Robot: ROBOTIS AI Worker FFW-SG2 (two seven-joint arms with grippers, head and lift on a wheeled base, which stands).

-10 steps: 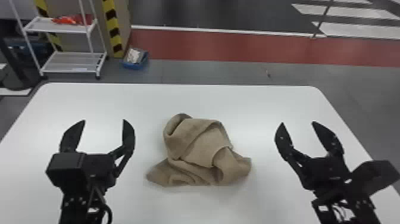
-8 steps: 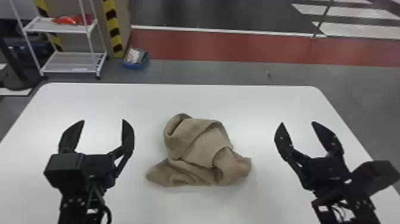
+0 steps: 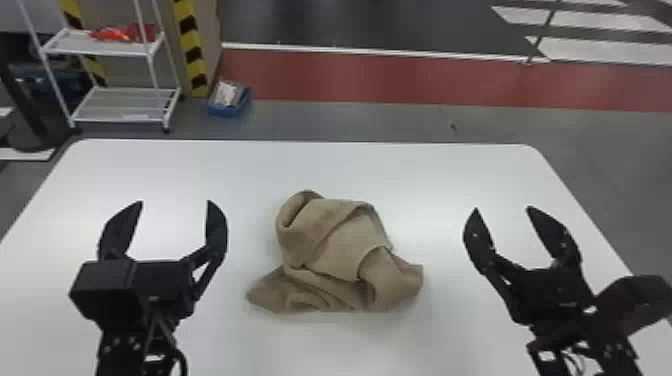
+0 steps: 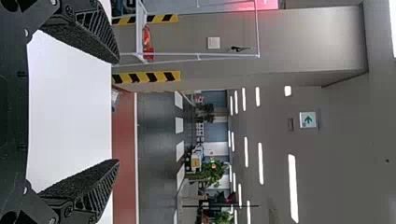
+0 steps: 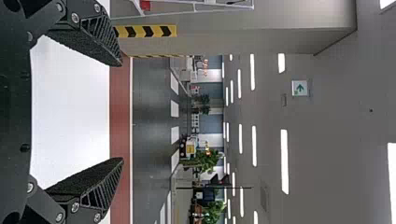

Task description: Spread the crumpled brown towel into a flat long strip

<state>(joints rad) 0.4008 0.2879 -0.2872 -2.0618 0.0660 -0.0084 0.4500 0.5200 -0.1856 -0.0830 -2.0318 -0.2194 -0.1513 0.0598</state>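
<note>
The brown towel [image 3: 340,255] lies crumpled in a heap in the middle of the white table in the head view, with a folded loop at its far left and a corner spreading at its near left. My left gripper [image 3: 175,202] is to the left of the towel, open and apart from it. To the towel's right, my right gripper [image 3: 502,209] is also open, touching nothing. In the left wrist view the left gripper [image 4: 116,111] has its fingers wide apart with nothing between them. The right gripper [image 5: 123,112] is likewise spread and holding nothing in the right wrist view.
The white table [image 3: 400,170] reaches beyond the towel on every side, its far edge running across the view. Past it on the floor stand a white shelf rack [image 3: 120,105] and a blue bin [image 3: 229,99], both at the back left.
</note>
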